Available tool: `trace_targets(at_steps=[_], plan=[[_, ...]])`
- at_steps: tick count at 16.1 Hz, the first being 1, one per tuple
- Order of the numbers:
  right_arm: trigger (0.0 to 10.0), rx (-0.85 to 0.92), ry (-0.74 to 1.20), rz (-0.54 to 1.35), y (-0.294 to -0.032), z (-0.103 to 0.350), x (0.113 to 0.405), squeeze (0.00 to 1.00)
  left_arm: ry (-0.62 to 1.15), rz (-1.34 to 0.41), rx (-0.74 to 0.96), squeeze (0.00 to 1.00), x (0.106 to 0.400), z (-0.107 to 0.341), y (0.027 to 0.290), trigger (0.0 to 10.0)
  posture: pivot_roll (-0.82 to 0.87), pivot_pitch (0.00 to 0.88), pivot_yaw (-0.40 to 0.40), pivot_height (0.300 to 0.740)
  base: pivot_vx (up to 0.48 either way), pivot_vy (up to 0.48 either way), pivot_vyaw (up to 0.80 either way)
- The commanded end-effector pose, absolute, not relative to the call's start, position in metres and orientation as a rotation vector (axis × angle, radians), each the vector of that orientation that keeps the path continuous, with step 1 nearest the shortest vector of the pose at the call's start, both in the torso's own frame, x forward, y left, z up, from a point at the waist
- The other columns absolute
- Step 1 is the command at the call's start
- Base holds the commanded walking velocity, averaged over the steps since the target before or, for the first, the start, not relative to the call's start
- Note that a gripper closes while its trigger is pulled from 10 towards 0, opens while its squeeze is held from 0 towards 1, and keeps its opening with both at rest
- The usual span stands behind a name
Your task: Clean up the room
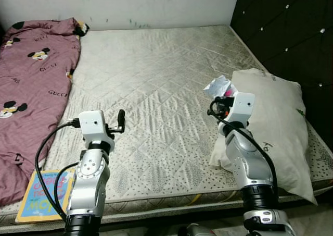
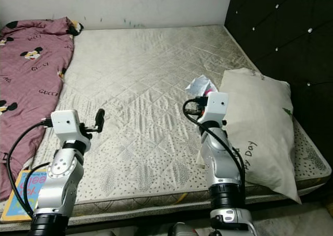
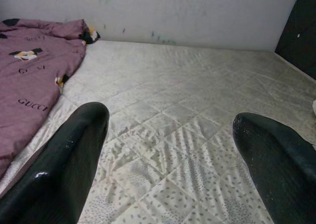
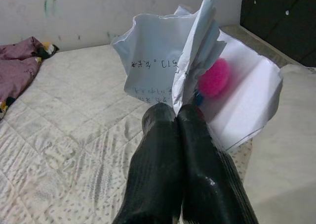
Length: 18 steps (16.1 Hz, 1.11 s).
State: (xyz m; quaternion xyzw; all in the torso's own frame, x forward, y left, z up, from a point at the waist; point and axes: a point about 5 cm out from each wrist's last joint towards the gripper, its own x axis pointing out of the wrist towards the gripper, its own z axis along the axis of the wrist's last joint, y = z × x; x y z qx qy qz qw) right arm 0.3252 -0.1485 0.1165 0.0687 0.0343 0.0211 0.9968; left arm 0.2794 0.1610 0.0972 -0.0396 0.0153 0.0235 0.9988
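Crumpled paper point(image 4: 173, 70): white sheet with handwriting, creased and standing up from the right gripper point(image 4: 176, 112), beside the pillow point(image 1: 276, 126) near the headboard side of the mattress point(image 1: 156, 90). A bright pink fuzzy item point(image 4: 214, 78) sits against the paper's inner fold; what it is cannot be made out.

Right gripper: both black fingers point(image 4: 158, 155) pressed together, pinching the paper's lower edge between their tips. From the head cameras the paper point(image 1: 218, 86) shows just past the wrist housing, and the fingers themselves are hidden behind that housing.

Right arm point(image 1: 244, 158): silver, raised over the mattress edge, forearm upright, wrist beside the pillow's near corner.

Left gripper point(image 3: 168, 135): fingers well apart, holding nothing, hovering above bare quilted mattress. In the head view one black finger point(image 1: 120, 120) shows beside the wrist block.

Left arm point(image 1: 91, 178): silver, raised at the mattress's near edge, black cable looping out at its side.

Pillow: off-white, printed lettering partly legible, lying along the dark tufted headboard point(image 1: 291, 27), one corner overhanging the mattress.

Blanket point(image 1: 31, 90): maroon, cartoon mouse print, spread along the robot's left side of the bed, cut off by the frame edge.

Book point(image 1: 39, 194): colourful cover, at the near left corner, beside the blanket and partly behind the left arm.

Wall point(image 1: 156, 4): pale, with small green marks.
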Motion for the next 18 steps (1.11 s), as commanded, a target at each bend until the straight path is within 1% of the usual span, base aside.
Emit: trace_targets(at_steps=[1, 7, 11, 18], plan=[[10.0, 0.134, 0.063, 0.051, -0.1469, 0.1186, 0.3262, 0.0, 0.021, 0.052, -0.086, 0.0, 0.2784, 0.1003, 0.1625, 10.0, -0.04, 0.0, 0.017, 0.74, 0.0, 0.48, 0.0], [10.0, 0.13, 0.059, 0.055, -0.1481, 0.1197, 0.327, 0.0, 0.019, 0.052, -0.088, 0.0, 0.2783, 0.1004, 0.1615, 10.0, -0.03, 0.0, 0.011, 0.74, 0.0, 0.477, 0.0], [10.0, 0.129, 0.06, 0.055, -0.1478, 0.1192, 0.3268, 0.0, 0.02, 0.058, -0.092, 0.0, 0.2779, 0.1004, 0.1616, 10.0, -0.03, 0.0, 0.011, 0.74, 0.0, 0.262, 0.0], [10.0, 0.13, 0.063, 0.067, -0.146, 0.1181, 0.3262, 0.0, 0.028, 0.064, -0.098, 0.0, 0.2777, 0.0997, 0.1622, 10.0, -0.04, 0.0, 0.012, 0.74, 0.0, 0.48, 0.0]])
